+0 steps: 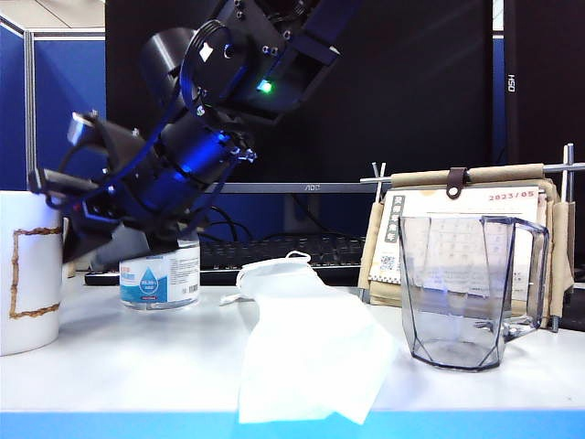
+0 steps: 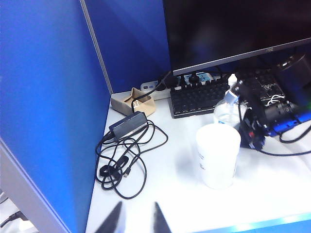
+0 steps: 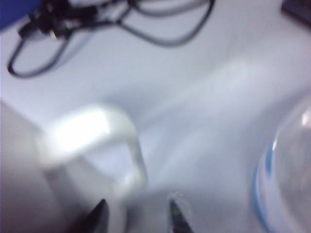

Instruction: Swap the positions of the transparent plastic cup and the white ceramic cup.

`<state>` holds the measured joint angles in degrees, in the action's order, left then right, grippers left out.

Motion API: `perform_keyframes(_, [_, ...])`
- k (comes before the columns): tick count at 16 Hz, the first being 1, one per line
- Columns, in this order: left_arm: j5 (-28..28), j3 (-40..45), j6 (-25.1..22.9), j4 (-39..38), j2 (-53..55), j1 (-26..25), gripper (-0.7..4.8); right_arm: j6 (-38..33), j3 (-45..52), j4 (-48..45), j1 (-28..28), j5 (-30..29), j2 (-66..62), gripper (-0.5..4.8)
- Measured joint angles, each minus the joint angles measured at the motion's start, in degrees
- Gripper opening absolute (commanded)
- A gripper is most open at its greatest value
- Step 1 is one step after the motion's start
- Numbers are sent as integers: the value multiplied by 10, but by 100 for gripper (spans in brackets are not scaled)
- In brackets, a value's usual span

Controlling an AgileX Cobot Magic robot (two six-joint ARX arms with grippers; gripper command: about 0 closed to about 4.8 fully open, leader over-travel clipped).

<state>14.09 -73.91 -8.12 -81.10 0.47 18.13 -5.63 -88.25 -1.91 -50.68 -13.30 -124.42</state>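
white ceramic cup point(image 1: 27, 273) stands at the desk's point(image 1: 137, 366) left edge, transparent plastic cup point(image 1: 471, 291) far right. right gripper point(image 3: 138, 213), part open, straddles the mug's handle point(image 3: 97, 145); left gripper point(image 2: 136, 218) hangs apart, nearly closed, empty. the swap looks nearly complete.

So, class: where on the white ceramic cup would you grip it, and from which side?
Grip the handle of the white ceramic cup. It is an open loop on the side facing the right gripper, so I'd come in level from there. Its fingers stand apart beside it. The left gripper waits away.
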Motion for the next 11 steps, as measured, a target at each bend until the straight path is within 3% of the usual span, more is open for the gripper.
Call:
perform_keyframes(2, [0, 0, -1, -3, 0, 0, 79, -2, 0, 45, -1, 14, 11, 146])
perform_keyframes(3, [0, 0, -4, -3, 0, 0, 78, -1, 0, 67, -7, 52, 29, 133])
perform_keyframes(4, [1, 0, -13, -3, 0, 0, 68, 0, 0, 78, -12, 87, 51, 93])
perform_keyframes(5, [0, 0, -18, 0, 0, 0, 49, 2, 0, 79, -15, 106, 71, 8])
perform_keyframes(9, [-4, 0, -52, 116, 0, 0, 48, 28, 0, 95, -29, 128, 223, -6])
perform_keyframes(11, [-54, -2, -52, 177, 0, 0, 48, 44, 1, 139, -42, 167, 320, -6])
